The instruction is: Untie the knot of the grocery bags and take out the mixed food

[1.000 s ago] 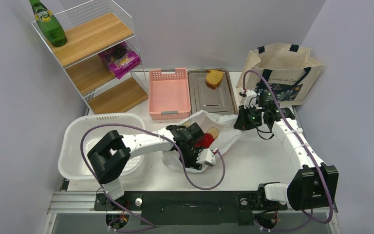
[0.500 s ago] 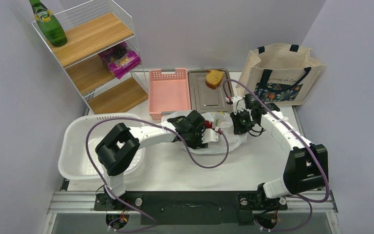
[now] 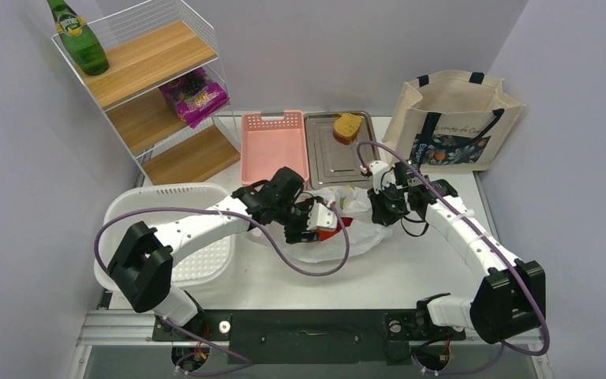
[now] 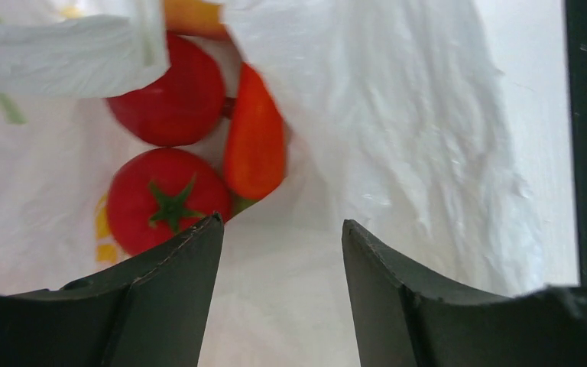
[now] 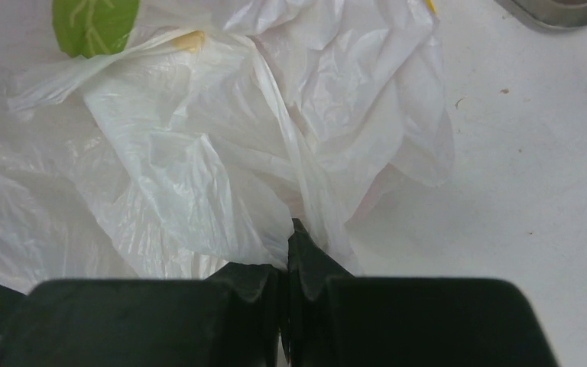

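thin crinkled plastic bag (image 3: 353,229), translucent white film with green and orange prints, slumped mid-surface (image 3: 426,268) between the two arms. second bag: stiff cream canvas tote (image 3: 458,118), navy handles, floral print, upright at the far right corner, contents not visible.

counted inside the plastic bag from the left wrist: one glossy tomato (image 4: 164,200) with green star calyx, one smooth round red fruit (image 4: 170,92) just above it, one tapered orange-red carrot (image 4: 254,138) touching both, one sliver of orange peach (image 4: 191,15) at the top edge.

left jaws spread, nothing between them, hovering at the bag's mouth just short of the tomato. right jaws pressed together, pinching a twisted fold of the film.

one pink slotted basket (image 3: 274,150), contents none seen. one steel tray (image 3: 347,162) holding one bread piece (image 3: 348,127). one white perforated tub (image 3: 126,217). wire shelf (image 3: 154,79), three wooden boards: green bottle (image 3: 79,35) on top, purple packet (image 3: 197,96) on the middle.
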### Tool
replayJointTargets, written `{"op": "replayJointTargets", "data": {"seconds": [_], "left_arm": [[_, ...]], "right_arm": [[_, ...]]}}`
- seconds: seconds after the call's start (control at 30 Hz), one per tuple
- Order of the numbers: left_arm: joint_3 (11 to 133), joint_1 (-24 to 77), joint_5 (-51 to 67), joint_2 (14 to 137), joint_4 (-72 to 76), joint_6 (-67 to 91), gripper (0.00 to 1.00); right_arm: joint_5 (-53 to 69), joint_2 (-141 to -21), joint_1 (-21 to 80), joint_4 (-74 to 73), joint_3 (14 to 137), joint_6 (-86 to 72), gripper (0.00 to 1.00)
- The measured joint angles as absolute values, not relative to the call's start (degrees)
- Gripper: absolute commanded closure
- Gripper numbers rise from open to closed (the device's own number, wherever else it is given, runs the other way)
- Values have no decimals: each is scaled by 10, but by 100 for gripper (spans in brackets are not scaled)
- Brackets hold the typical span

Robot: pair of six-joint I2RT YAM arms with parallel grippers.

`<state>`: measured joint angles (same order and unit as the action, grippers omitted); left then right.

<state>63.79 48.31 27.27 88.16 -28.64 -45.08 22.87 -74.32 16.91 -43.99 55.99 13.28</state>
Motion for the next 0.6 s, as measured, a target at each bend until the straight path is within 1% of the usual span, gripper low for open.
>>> {"op": "replayJointTargets", "data": {"seconds": [0.1, 0.2, 0.37, 0.6], "left_arm": [[638, 460, 280, 881, -259, -441, 50], [644, 455, 280, 886, -237, -456, 50], [668, 460, 270, 930, -198, -502, 45], [695, 465, 207, 1012, -178, -545, 39]], "right_arm": [[240, -726, 170, -428, 558, 115, 100], [250, -720, 169, -416, 558, 97, 100], [270, -720, 158, -408, 558, 76, 100], [288, -720, 135, -408, 558, 63, 100]]}}
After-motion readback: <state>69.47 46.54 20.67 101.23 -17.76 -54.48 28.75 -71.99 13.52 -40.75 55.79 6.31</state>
